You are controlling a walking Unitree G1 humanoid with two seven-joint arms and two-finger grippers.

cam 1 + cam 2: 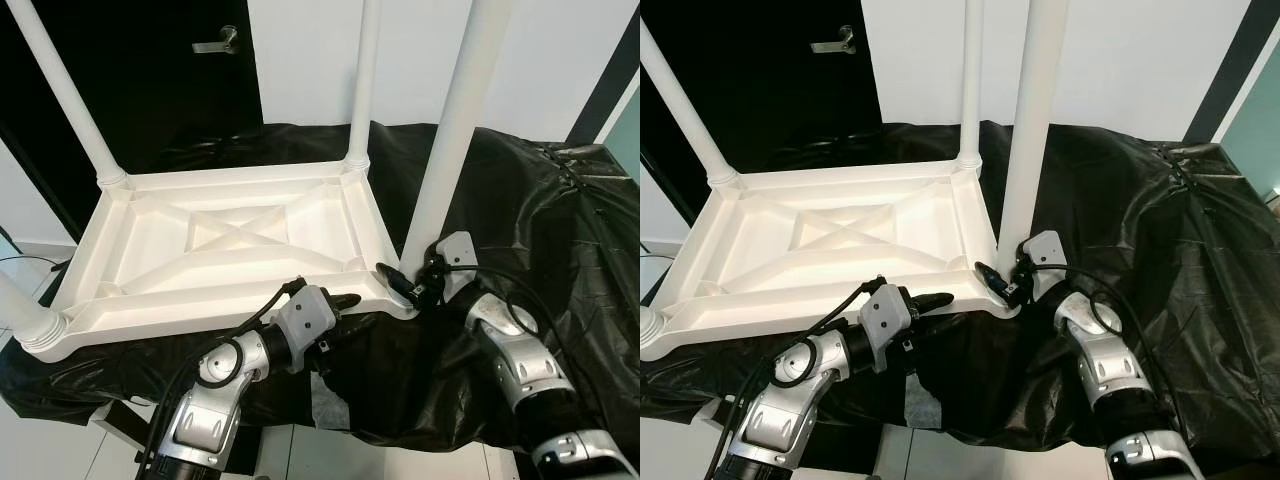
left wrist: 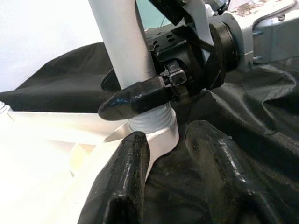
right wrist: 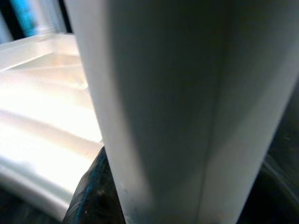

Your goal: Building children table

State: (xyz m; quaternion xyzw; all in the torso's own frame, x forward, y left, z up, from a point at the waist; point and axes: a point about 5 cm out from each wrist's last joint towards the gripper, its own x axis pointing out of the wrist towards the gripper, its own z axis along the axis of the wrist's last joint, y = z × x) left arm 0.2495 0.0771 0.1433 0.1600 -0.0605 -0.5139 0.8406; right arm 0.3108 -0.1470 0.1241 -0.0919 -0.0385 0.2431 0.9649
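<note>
A white plastic children's table [image 1: 150, 290] lies upside down on a black-draped surface, with its legs pointing up. My right gripper [image 1: 402, 284] is shut around the base of the near right leg [image 1: 450, 140], just above its corner socket. In the right wrist view that leg [image 3: 177, 107] stands close up, with a black finger [image 3: 96, 191] against it. My left gripper [image 1: 345, 303] is open at the table's front rim, a little left of that corner. In the left wrist view its fingers [image 2: 121, 186] straddle the corner socket [image 2: 159, 135], and one right finger [image 2: 135, 99] wraps the leg.
Black sheeting [image 1: 540, 220] covers the support and hangs over its front edge. A black door with a metal handle [image 1: 217, 43] stands behind on the left, beside a white wall. The other three legs rise at the far left [image 1: 70, 90], far right [image 1: 364, 80] and near left [image 1: 20, 310].
</note>
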